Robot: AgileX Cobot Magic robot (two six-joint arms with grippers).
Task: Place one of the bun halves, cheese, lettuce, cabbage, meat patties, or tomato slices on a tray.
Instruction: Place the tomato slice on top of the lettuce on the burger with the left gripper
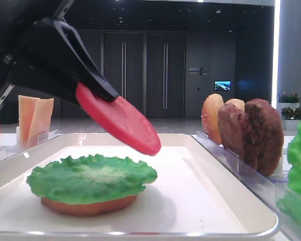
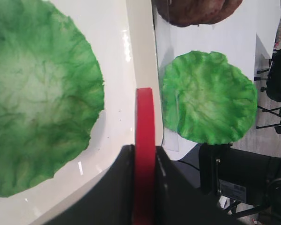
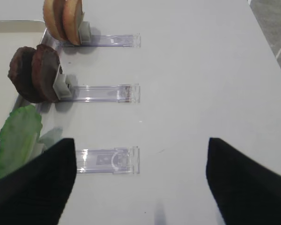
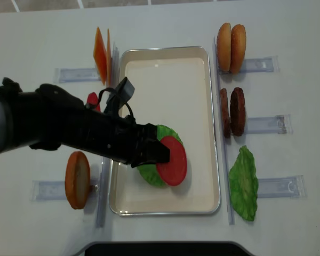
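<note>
Overhead view showed how far I had got: on the white tray (image 4: 165,66) a bun half (image 1: 88,205) already lay with a lettuce leaf (image 1: 90,176) on top of it, low and centre in the frame. My left claw (image 4: 161,153) was clamped shut on a tomato slice (image 4: 172,160), reaching in from the left of the frame, and the slice sat over the right part of that leaf. From the low front camera I could see the slice tilted, its far edge dipping toward the tray, with clear air between it and the leaf, so I judged the placing not yet done; what was left was to lower it, let go and pull clear.

On my left wrist camera the slice appeared edge-on, a red strip running up from between my jaws at bottom centre, with the leaf filling the left of the frame.

Around the tray stood the spare pieces: cheese (image 4: 101,55) at upper left, another bun half (image 4: 77,179) at lower left, buns (image 4: 231,47) at upper right, patties (image 4: 232,111) right of the tray, and a second leaf (image 4: 244,183) at lower right.

My right claw (image 3: 140,180) hung wide open over bare table, holding nothing.
</note>
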